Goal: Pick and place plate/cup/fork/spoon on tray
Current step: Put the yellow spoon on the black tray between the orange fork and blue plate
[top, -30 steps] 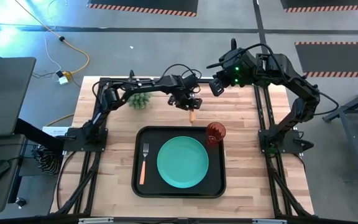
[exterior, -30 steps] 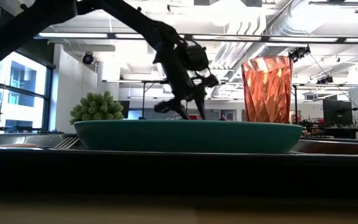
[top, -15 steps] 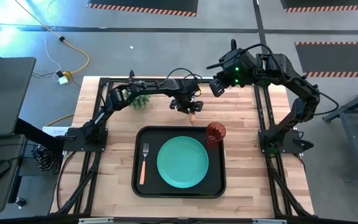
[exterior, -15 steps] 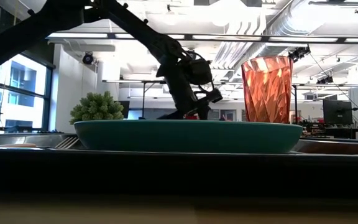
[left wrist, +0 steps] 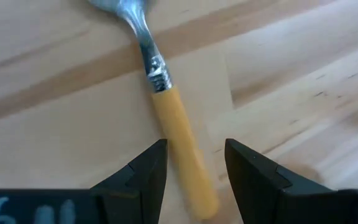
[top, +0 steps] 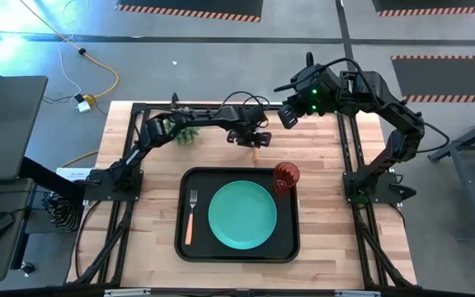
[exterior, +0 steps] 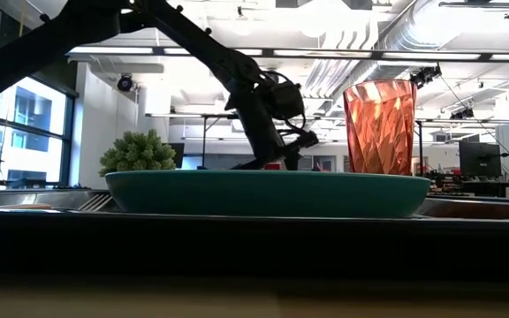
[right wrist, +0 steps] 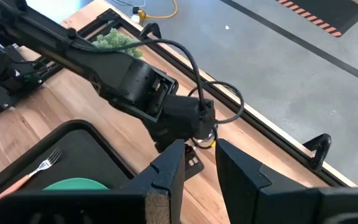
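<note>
The plate (top: pixel 242 215), fork (top: pixel 192 216) and cup (top: pixel 286 176) sat on the tray (top: pixel 292 244); only the spoon (left wrist: pixel 166 106) lay on the desk (top: pixel 336 198), its handle between the left pincer's (left wrist: pixel 191 163) released fingers.

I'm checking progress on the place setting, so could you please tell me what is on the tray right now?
On the black tray lie the teal plate, the fork beside it and the red cup in a corner. The spoon lies on the table.

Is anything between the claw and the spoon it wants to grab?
No. The left gripper is open right over the spoon, its handle showing between the fingers with only bare table around it.
</note>
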### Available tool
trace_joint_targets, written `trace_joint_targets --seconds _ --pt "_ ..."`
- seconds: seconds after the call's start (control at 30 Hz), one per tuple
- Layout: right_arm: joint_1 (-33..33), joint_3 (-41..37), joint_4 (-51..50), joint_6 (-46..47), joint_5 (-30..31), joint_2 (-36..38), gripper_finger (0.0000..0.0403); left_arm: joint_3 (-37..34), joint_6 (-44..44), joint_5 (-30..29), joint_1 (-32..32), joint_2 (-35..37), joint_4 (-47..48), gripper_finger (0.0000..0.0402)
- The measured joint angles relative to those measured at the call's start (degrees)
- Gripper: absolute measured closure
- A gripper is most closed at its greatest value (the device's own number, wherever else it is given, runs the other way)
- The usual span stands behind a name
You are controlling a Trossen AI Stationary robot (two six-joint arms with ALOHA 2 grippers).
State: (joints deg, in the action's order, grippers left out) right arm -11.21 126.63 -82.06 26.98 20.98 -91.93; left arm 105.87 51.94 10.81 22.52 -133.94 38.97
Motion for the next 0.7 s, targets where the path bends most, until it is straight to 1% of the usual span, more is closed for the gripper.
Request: trace_joint_targets --seconds 0.17,0.37,0.7 --pt "-0.01 0.0 0.0 0.0 -0.1 -0.01 0.032 0.31 -0.15 0.42 -0.75 -1.64 0.23 0.025" --pt "-0.01 0.0 -0.02 0.0 -0.14 -0.01 0.032 0.26 -1.5 -2.19 -1.35 -2.51 0.54 0.025" --pt "0.01 0.0 -0.02 -0.02 -0.14 -0.01 0.032 0.19 -2.0 -1.72 -0.13 -2.64 2.17 0.0254"
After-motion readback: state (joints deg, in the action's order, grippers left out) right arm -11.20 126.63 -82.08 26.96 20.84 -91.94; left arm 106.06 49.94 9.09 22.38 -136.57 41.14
